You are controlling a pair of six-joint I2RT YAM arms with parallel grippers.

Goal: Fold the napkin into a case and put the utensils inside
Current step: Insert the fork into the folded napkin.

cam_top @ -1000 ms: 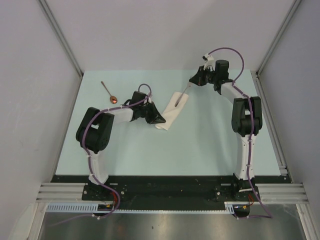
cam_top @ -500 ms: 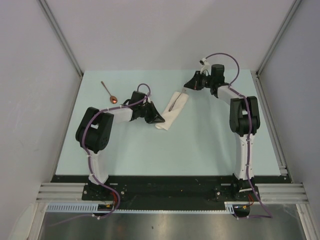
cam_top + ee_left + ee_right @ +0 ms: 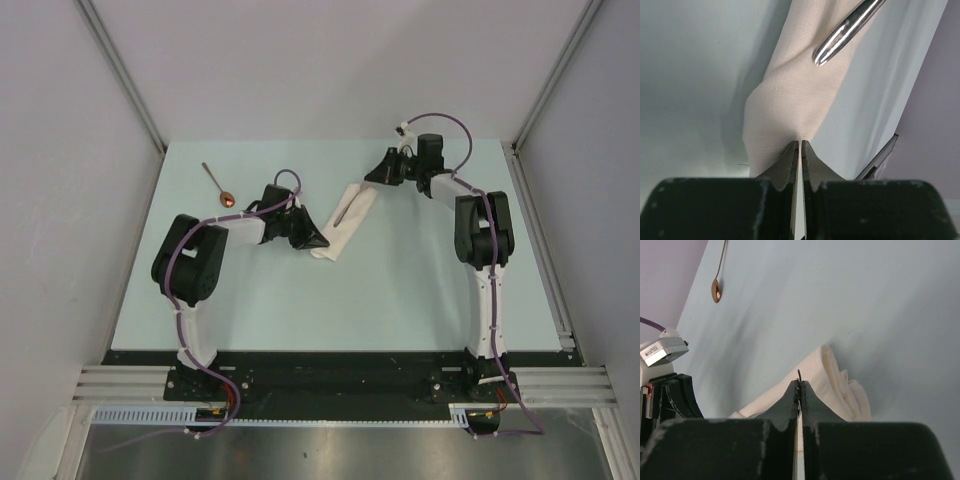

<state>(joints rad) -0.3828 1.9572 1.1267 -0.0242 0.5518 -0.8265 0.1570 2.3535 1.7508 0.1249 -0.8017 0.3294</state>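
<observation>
Waiting at far left, the spoon (image 3: 214, 180) is lying untouched. The left gripper (image 3: 322, 240) is pinching the case (image 3: 340, 238) at its near end. The fork (image 3: 345, 210) is now sliding further down into the cloth, the clenched right gripper (image 3: 374, 177) still holding it; spoon likely next.

Robot lab test cell. Pale mint table (image 3: 400, 290) boxed in by blank grey panel walls (image 3: 330, 60) on aluminium frame posts (image 3: 121, 72). Left arm (image 3: 190, 260) and right arm (image 3: 485, 240) bolted to a black base plate (image 3: 330, 375). Slotted rail (image 3: 120, 383), cable duct (image 3: 140, 413) and exposed purple cables (image 3: 452, 97) at the near edge.
</observation>
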